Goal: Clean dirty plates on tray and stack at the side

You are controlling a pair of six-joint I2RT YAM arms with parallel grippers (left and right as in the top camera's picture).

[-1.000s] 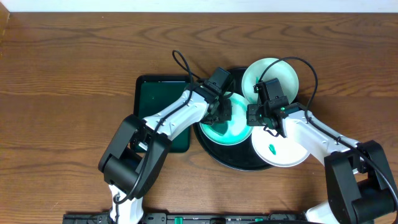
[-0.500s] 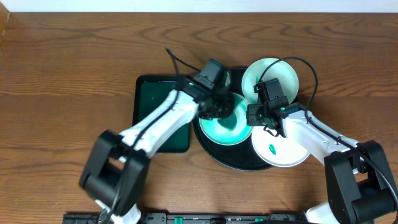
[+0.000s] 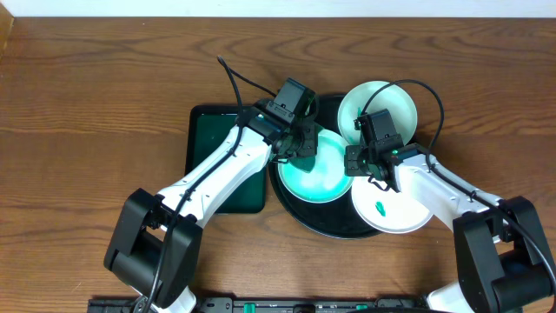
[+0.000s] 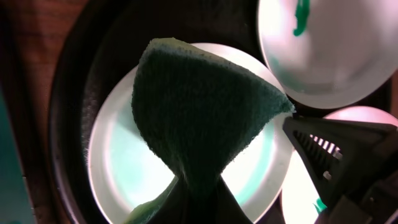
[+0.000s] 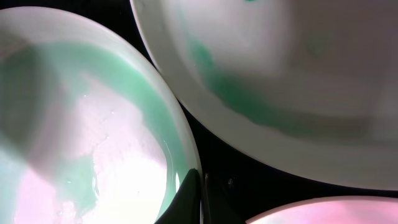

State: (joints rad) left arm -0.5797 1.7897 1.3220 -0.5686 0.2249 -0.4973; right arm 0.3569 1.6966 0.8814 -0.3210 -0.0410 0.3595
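The left tool point(image 3: 300, 149) is clenched on the dark green scouring sponge point(image 4: 199, 118). We hold it up above the mint-tinted white round plate point(image 4: 118, 168), at nine o'clock on the large round black tray point(image 3: 317, 224). The right tool point(image 3: 352, 162), clenched empty, sits at its three o'clock rim as a stop.

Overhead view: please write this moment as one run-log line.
left end effector: shut on sponge, over plate | right end effector: shut, at same plate's rim

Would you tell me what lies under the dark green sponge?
A pale plate on the black tray; the sponge hides the plate's middle, so smears there cannot be seen.
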